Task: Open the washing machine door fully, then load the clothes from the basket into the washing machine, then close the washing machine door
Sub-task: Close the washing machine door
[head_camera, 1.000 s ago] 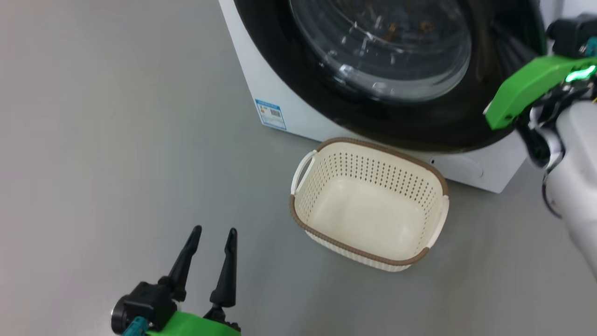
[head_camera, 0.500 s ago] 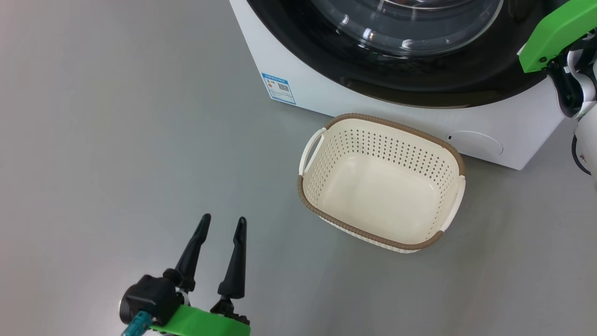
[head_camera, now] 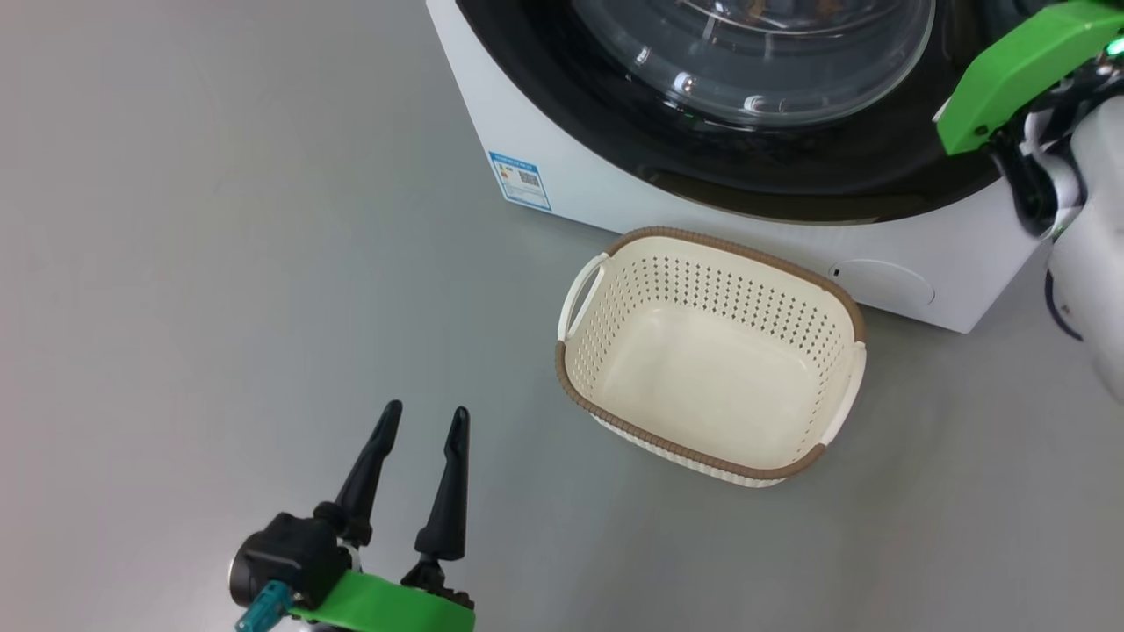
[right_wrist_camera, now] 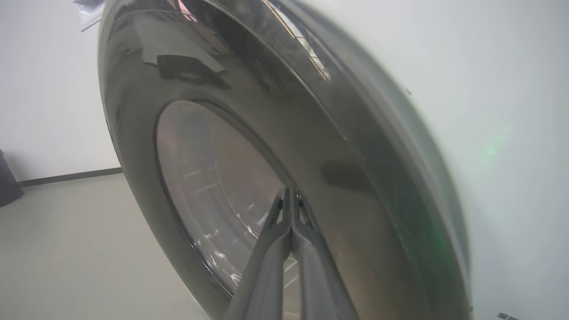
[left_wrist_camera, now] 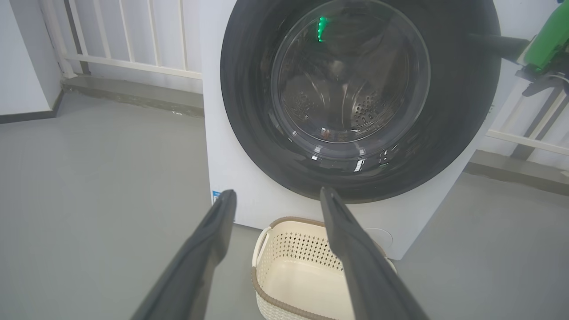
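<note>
The left gripper (head_camera: 428, 409) has its fingers spread wide, with the basket (head_camera: 702, 290) ahead on its right. The right gripper (right_wrist_camera: 290, 192) is pressed together, tips right by the washing machine door (right_wrist_camera: 355, 186).

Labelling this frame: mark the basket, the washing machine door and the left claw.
basket (head_camera: 711, 377), head view, bare inside floor.
washing machine door (left_wrist_camera: 245, 98), left wrist view, left of black rim.
left claw (head_camera: 427, 409), head view, midway between fingertips.

light: bright, even | glare: washing machine door (head_camera: 746, 88) | right wrist view: blurred, warped
</note>
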Controlling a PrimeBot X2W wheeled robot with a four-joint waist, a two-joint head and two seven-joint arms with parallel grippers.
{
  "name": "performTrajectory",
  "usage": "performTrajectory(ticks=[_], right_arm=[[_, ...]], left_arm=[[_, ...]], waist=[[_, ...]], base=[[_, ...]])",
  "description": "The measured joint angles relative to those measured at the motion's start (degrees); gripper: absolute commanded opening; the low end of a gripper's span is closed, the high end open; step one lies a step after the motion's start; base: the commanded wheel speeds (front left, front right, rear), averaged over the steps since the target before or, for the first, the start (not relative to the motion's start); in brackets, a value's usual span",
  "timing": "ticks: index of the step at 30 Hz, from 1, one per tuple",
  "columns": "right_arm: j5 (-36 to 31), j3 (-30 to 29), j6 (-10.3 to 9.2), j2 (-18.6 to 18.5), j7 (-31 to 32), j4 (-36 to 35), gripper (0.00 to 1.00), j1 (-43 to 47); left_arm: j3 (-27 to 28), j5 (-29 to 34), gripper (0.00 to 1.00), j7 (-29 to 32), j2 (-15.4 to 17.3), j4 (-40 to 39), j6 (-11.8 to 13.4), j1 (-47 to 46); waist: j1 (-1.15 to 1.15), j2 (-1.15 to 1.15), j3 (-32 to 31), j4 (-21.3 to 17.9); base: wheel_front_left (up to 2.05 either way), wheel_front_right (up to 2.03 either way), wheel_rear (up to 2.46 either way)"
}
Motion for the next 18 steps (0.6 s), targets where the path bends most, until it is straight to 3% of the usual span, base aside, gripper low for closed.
performTrajectory(ticks=[10, 16, 17, 18], right_arm=[[2.86, 3.13, 0.00, -1.85, -2.78, -8.20, 0.00, 10.50], [0.19, -1.32, 0.00, -2.33, -3.55, -14.38, 0.00, 18.34], [-0.48, -2.80, 0.00, -2.32, -3.56, -15.66, 0.04, 19.94], [-1.87, -4.24, 0.00, -2.25, -3.66, -17.00, 0.45, 21.56]], left_arm=[[-0.82, 1.78, 1.00, -0.02, 0.02, 4.12, -1.70, -1.51], [0.14, 3.44, 1.00, -0.07, 0.02, 6.06, -2.64, -1.59], [0.32, 3.71, 1.00, -0.07, 0.04, 6.19, -2.68, -1.61], [0.49, 3.96, 1.00, -0.07, 0.05, 6.38, -2.71, -1.63]], waist=[[-0.01, 0.00, -3.72, -1.18], [-0.01, 0.00, -5.39, -4.65], [-0.01, 0.00, -5.65, -5.31], [-0.01, 0.00, -5.90, -5.98]], base=[[0.00, 0.00, 0.00], [0.00, 0.00, 0.00], [0.00, 0.00, 0.00], [0.00, 0.00, 0.00]])
